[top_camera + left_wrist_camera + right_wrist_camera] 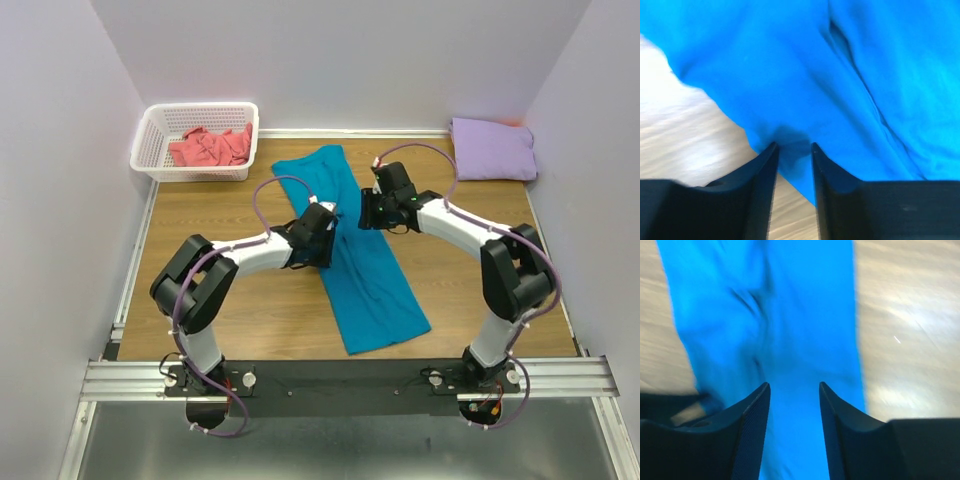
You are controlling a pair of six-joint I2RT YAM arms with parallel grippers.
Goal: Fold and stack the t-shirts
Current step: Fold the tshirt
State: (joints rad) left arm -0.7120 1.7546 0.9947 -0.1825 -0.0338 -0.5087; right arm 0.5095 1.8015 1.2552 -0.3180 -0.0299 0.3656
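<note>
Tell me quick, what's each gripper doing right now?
Left gripper: open at the edge of the teal t-shirt.
Right gripper: open over the teal t-shirt, holding nothing.

I'm counting three t-shirts: teal t-shirt [372, 290] under my fingers [762, 175], coral t-shirt [210, 148] and lavender t-shirt [490, 150] well apart from them; one basket [148, 138].

light: bright, even | glare: table [900, 315] | blur: wrist views soft | shadow: dark crease, teal t-shirt [805, 80]
</note>
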